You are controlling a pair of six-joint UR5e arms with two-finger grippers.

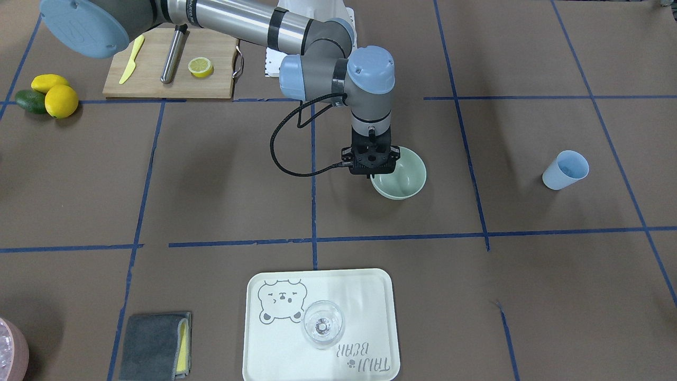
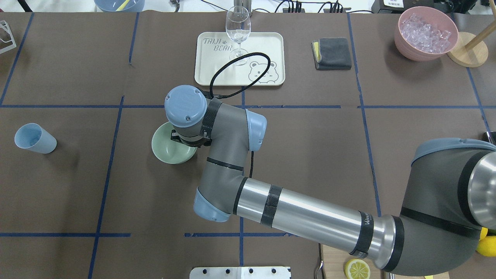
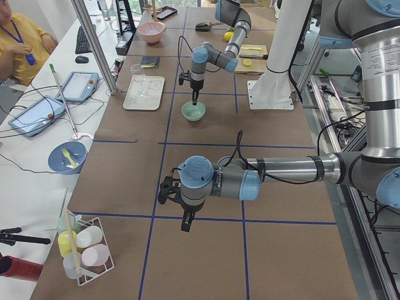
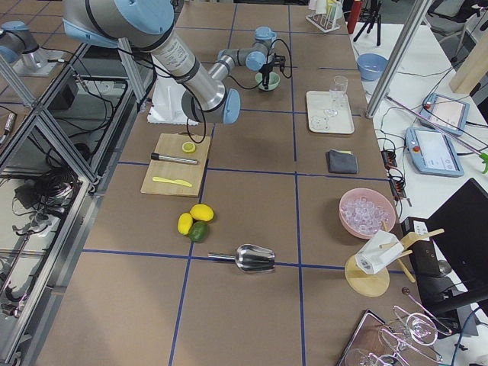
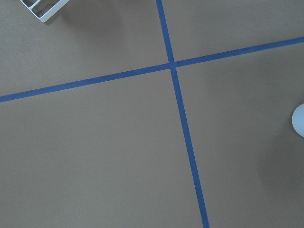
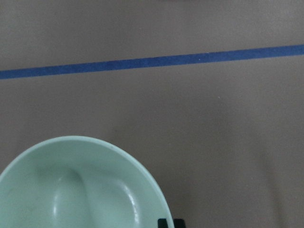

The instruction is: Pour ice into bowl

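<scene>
The pale mint-green bowl point(image 1: 404, 180) stands on the table near its middle and looks empty; it also shows in the overhead view point(image 2: 170, 149) and the right wrist view point(image 6: 80, 190). My right gripper point(image 1: 370, 175) reaches across and points straight down at the bowl's rim. In the right wrist view its two tips point(image 6: 171, 222) stand close together at the rim, shut on it. The ice point(image 2: 425, 30) lies as clear cubes in the pink container point(image 2: 410, 50), far off. My left gripper point(image 3: 186, 222) hangs over bare table; I cannot tell whether it is open or shut.
A blue cup point(image 2: 35, 138) stands far to the bowl's left. A cream tray point(image 2: 209, 73) with a wine glass point(image 2: 238, 29) and a grey cloth point(image 2: 332, 52) lie beyond. A cutting board point(image 1: 158, 79), lemons point(image 1: 61, 100) and a metal scoop point(image 4: 252, 258) are on the right arm's side.
</scene>
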